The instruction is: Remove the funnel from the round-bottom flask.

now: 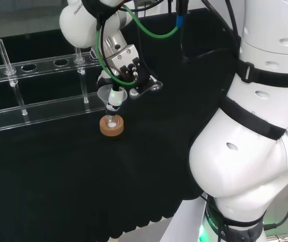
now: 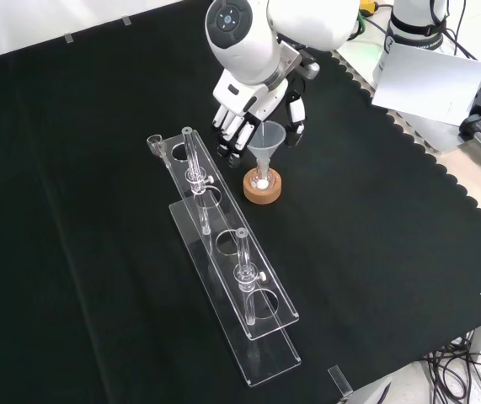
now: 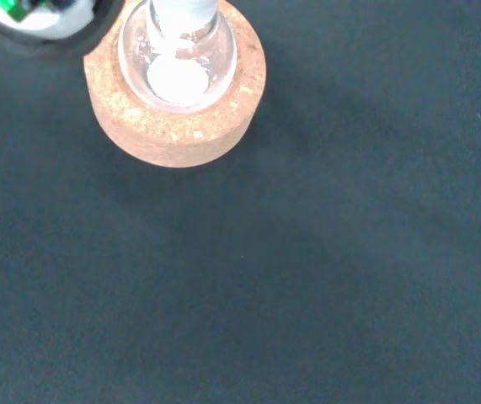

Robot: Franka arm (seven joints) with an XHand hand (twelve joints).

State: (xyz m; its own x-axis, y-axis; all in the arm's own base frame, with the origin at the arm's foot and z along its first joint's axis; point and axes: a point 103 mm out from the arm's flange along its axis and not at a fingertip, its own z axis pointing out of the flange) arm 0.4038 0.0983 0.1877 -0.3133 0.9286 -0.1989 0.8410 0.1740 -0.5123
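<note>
In the front view the hand (image 2: pixel 253 105) hangs just behind the funnel (image 2: pixel 267 141), its fingers (image 2: pixel 233 135) slack on one side and thumb on the other without clearly gripping, while the funnel sits upright in the flask (image 2: pixel 262 180) on its cork ring (image 2: pixel 262 188), beside the clear rack (image 2: pixel 223 269)

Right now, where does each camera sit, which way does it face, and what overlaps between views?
Head view: behind and above the arm's base, looking over the big white arm links at the bench; the hand sits over the funnel.
Front view: in front of the arm, looking down on the cloth; the hand enters from the top, beside a clear rack.
Wrist view: at the wrist, looking down on the flask in its cork ring.
Shared: the cork ring shows in all three; head and front views share funnel and rack.
</note>
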